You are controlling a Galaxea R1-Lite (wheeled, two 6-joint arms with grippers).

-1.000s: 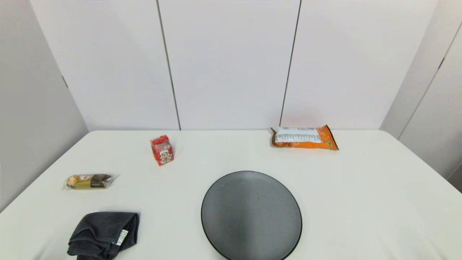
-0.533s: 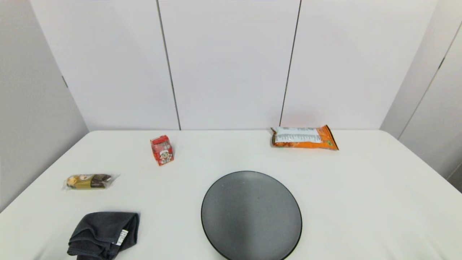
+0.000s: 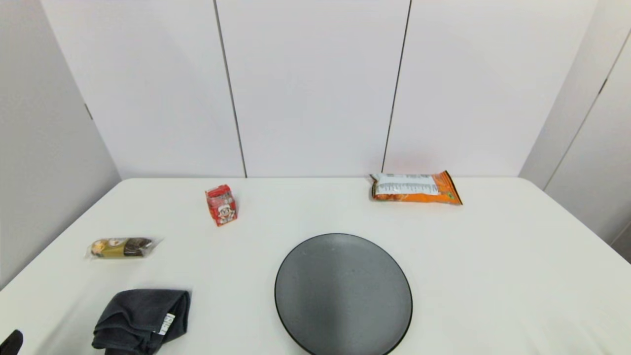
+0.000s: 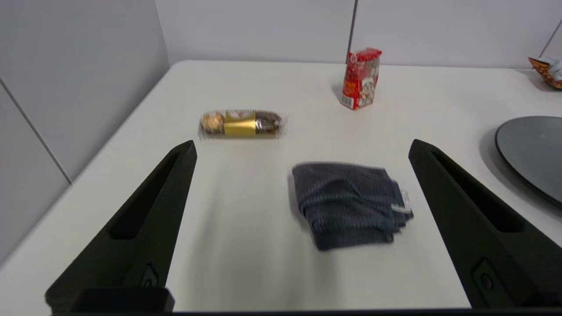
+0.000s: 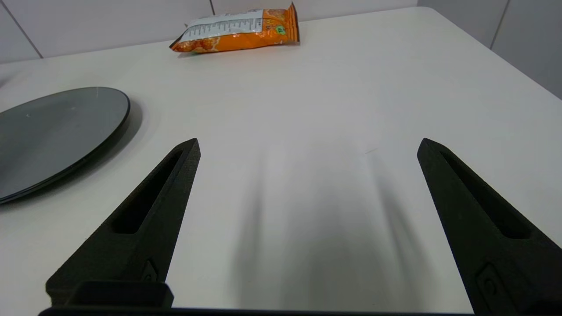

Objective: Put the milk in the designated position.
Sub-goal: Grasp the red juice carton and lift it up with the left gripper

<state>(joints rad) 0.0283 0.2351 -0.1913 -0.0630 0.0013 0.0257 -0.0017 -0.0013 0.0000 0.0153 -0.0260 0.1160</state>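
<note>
The milk (image 3: 221, 204), a small red carton with a cartoon face, stands upright on the white table at the far left of centre; the left wrist view shows the same milk (image 4: 361, 78) well beyond the fingers. My left gripper (image 4: 303, 147) is open, low over the near left corner, with the dark cloth between it and the carton; only a black tip (image 3: 11, 341) of it shows in the head view. My right gripper (image 5: 307, 145) is open over bare tabletop at the near right, holding nothing. The designated position has no mark that I can pick out.
A dark grey plate (image 3: 343, 294) lies near the front centre. A folded dark cloth (image 3: 142, 320) sits at the front left, a clear-wrapped gold-and-brown snack (image 3: 122, 247) behind it. A long orange snack bag (image 3: 415, 188) lies at the back right. White wall panels close off the table's far side.
A black tip of the left arm has come into the head view's bottom left corner. Nothing on the table has moved.
</note>
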